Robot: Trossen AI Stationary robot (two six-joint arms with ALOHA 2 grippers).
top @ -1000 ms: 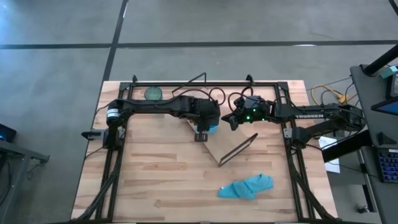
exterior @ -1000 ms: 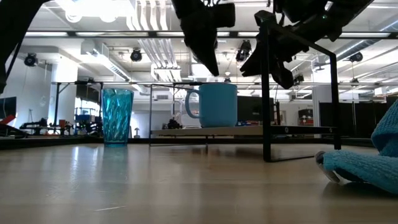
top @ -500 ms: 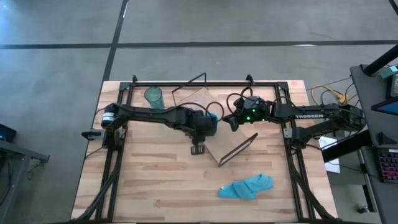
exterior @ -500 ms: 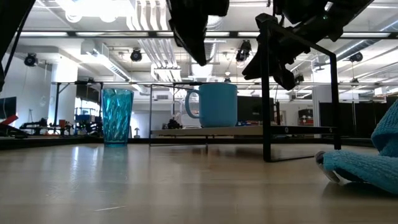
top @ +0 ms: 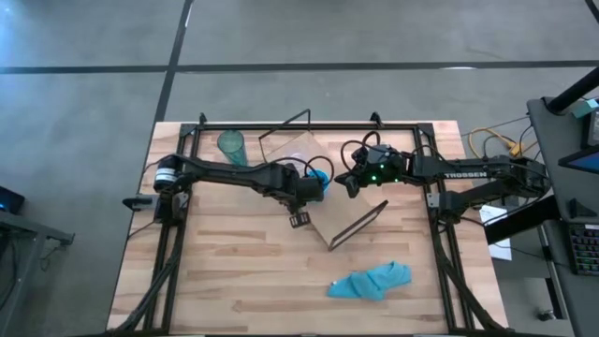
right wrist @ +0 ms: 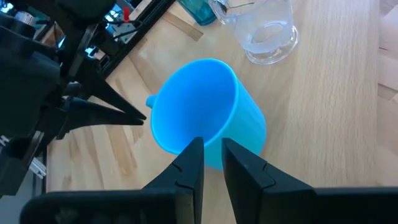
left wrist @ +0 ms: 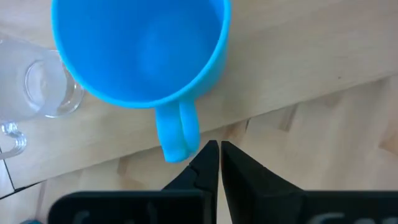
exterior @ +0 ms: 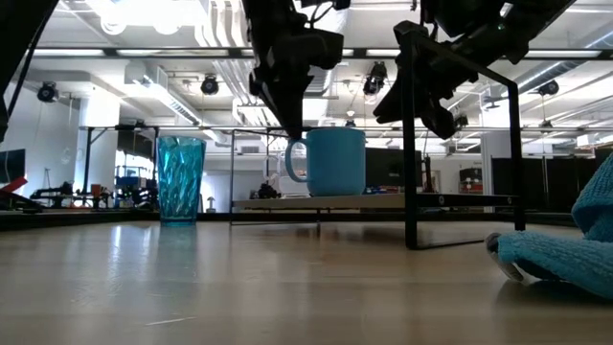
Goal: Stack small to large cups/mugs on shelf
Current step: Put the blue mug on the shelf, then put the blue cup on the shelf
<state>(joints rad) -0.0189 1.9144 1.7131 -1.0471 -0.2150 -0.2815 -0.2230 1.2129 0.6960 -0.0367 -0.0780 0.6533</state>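
The bright blue mug (top: 319, 180) stands upright on the light-wood shelf board (top: 292, 150), which lies slanted on the table. The small clear glass cup (left wrist: 46, 87) stands on the board beside it. The teal tumbler (top: 231, 145) stands on the table at the far left. My left gripper (left wrist: 216, 149) is shut, its tips right beside the mug's handle (left wrist: 177, 134) at the mug's near side. My right gripper (right wrist: 211, 146) hovers above the mug's right side with a narrow gap between its fingers, holding nothing. My left gripper has its shut fingertips (left wrist: 208, 152) next to the outer end of the mug's handle (left wrist: 186, 146), coming slanting down from the table's near side. I cannot tell whether they touch it. The mug stands upright on the board.
A blue cloth (top: 371, 281) lies on the table toward the near right. The shelf's black wire frame ends rise at the board's far end (top: 285, 124) and near end (top: 360, 223); one upright (exterior: 412, 144) stands just right of the mug in the low view.
My left arm has shifted toward the near side, uncovering more of the tumbler. Its gripper has gone toward the table's near edge and then come down beside the mug's handle. The mug, the glass cup and my right arm have stayed still.
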